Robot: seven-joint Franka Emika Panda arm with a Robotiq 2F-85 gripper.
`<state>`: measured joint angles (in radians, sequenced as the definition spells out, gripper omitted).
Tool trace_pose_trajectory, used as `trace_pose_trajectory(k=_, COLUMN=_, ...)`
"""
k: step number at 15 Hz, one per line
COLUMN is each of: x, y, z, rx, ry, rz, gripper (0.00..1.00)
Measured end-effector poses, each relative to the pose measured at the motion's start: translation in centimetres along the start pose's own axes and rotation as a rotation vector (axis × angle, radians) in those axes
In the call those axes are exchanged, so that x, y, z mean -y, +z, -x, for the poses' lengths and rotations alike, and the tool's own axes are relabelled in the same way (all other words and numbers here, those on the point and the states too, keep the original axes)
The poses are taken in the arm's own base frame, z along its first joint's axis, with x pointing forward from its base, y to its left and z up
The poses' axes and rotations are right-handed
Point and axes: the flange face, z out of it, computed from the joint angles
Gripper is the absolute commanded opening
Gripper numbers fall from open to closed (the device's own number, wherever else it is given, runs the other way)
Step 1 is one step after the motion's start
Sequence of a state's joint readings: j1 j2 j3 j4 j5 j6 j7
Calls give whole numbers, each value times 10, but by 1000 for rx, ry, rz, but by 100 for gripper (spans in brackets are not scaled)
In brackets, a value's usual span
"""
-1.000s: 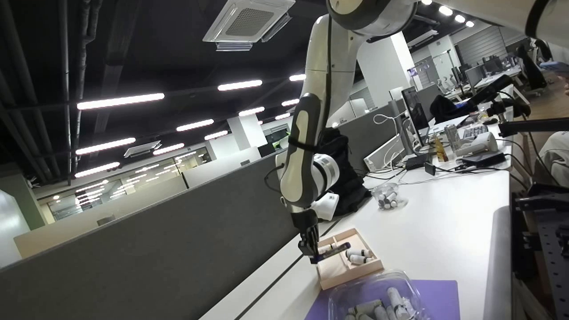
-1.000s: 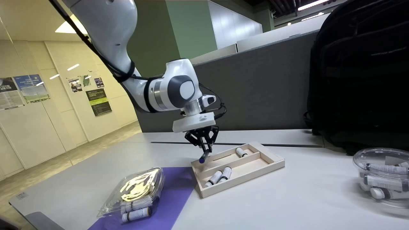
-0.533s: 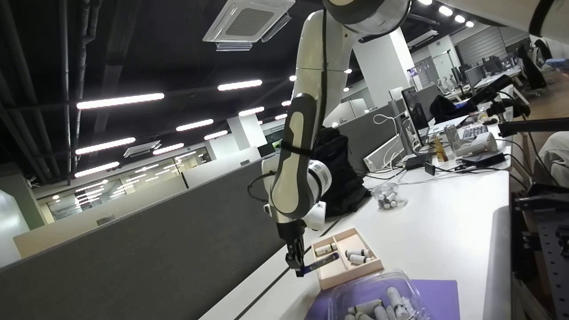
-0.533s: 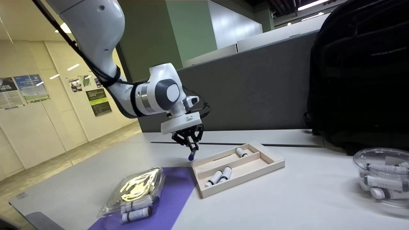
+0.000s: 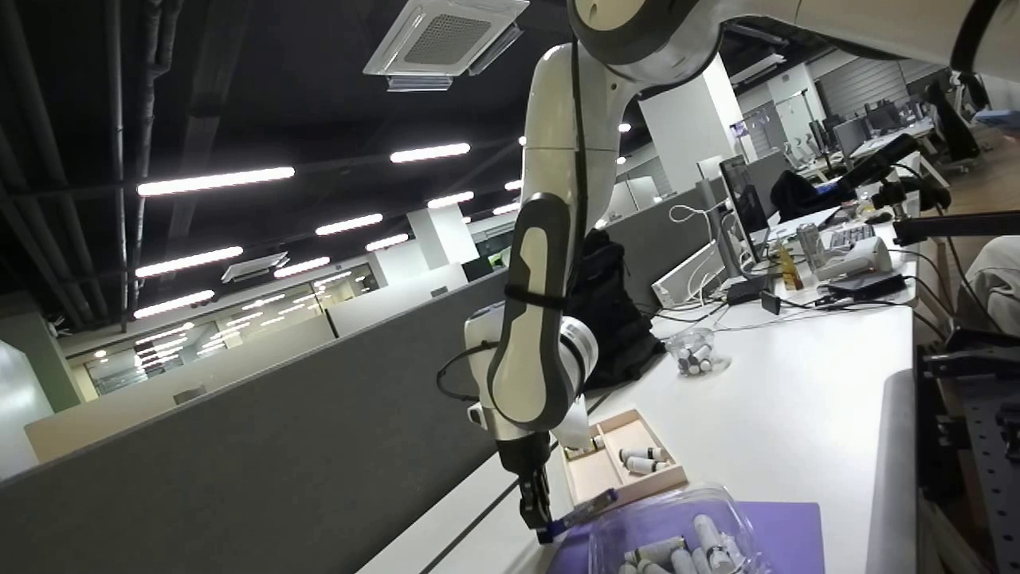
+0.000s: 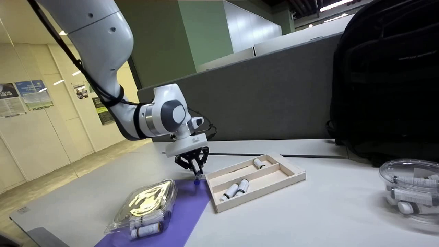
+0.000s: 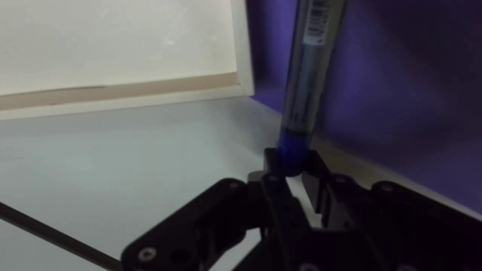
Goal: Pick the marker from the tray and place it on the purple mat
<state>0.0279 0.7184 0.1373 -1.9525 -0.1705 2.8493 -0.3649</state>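
Marker in gripper by blue end; contact w/ mat unclr.

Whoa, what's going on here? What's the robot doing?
A robot arm is holding a marker by one end, pinched in its jaws. The marker is out of the tray and reaches over the purple mat. I can't tell whether it touches the mat. It hasn't been let go yet, so setting it down seems left to do. Three little white tubes lie in the tray.
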Motion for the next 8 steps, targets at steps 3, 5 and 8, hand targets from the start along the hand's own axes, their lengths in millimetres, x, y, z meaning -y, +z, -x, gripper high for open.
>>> trace_pose_trajectory(k=3, x=6, y=8, z=2, rx=13, ry=-32, rz=-11, gripper=58)
trace_pose_trajectory(k=5, x=7, y=9, z=3, rx=19, ry=-44, rz=-15, gripper=71)
trace_pose_trajectory(k=8, x=8, y=9, z=4, rx=37, ry=-59, rz=-31, gripper=93)
